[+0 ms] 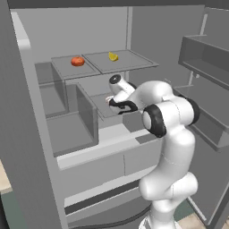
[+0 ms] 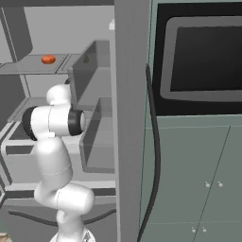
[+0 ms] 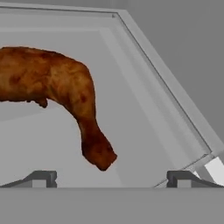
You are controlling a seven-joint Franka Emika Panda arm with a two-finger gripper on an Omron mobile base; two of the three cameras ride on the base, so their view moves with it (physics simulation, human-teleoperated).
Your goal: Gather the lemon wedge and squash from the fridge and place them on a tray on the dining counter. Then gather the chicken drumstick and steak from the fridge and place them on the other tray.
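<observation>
No text, label, brand, number or sign can be read anywhere in these pictures; every surface in the fridge and kitchen is plain and unmarked.

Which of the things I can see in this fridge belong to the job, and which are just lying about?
Part of the job:
- brown roasted chicken drumstick, lying on a grey fridge shelf just ahead of the open jaws
- small yellow lemon wedge, on the upper glass shelf

Just lying about:
- round red-orange tomato-like item, on the upper shelf's left half
</observation>
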